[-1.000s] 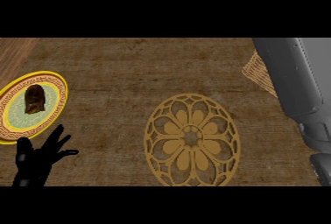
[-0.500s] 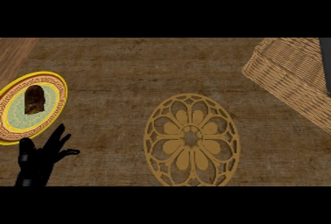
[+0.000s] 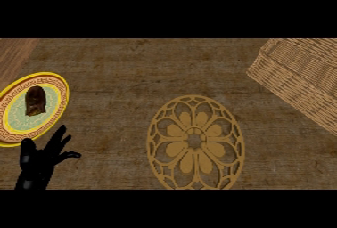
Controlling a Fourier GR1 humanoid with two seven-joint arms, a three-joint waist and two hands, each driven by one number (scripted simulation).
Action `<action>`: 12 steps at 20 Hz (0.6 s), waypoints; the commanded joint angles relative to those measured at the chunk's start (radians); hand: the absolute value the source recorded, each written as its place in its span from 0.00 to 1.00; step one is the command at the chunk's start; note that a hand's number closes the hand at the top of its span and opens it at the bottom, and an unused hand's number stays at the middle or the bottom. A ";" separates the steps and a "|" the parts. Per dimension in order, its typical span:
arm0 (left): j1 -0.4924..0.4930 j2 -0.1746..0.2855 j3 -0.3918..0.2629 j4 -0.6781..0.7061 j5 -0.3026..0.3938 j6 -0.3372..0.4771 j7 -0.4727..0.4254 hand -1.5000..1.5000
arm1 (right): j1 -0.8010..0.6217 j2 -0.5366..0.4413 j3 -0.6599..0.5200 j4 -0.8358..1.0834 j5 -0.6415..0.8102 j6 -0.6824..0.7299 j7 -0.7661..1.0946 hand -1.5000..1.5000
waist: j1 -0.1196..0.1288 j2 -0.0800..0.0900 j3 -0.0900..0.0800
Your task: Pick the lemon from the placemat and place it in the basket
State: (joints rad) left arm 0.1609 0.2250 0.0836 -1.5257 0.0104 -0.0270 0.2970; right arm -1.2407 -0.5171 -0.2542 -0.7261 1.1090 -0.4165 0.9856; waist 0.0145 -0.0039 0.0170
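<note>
resting left hand (image 3: 36,162), fingers (image 3: 60,133) up, placemat (image 3: 195,142) to its right, basket (image 3: 299,75) beyond

The single view looks from the robot's head, steeply down at the top of the counter (image 3: 118,71). The camera is on the robot's side, so the near part of the counter lies at the bottom of the view and the far part at the top. It is rather close: the placemat (image 3: 195,142) fills the lower middle, the left edge cuts the plate (image 3: 64,100), and the right edge cuts the basket (image 3: 302,75). The left hand (image 3: 39,162) shows at the lower left.
</note>
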 commanded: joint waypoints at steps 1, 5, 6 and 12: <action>-0.044 -0.045 -0.032 0.101 -0.003 -0.012 -0.018 0.50 | 0.037 0.001 -0.041 0.037 -0.037 -0.061 -0.031 1.00 | -0.005 0.011 -0.017; -0.020 -0.052 -0.041 0.029 0.003 -0.014 0.046 0.50 | 0.112 -0.012 -0.108 0.044 -0.108 -0.139 -0.115 1.00 | -0.003 0.011 -0.016; 0.013 -0.059 -0.042 0.041 0.011 -0.031 0.000 0.50 | 0.098 -0.048 -0.136 0.077 -0.125 -0.147 -0.144 1.00 | 0.007 0.014 -0.016; 0.005 -0.056 -0.021 0.056 0.019 -0.047 -0.012 0.50 | 0.223 -0.004 -0.221 0.030 -0.269 -0.241 -0.308 1.00 | -0.006 0.011 -0.016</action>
State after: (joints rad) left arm 0.1690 0.2102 0.0919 -1.5239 0.0020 -0.0463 0.2669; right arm -1.0956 -0.5340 -0.4266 -0.6937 0.9174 -0.5882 0.7824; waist 0.0167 -0.0037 0.0168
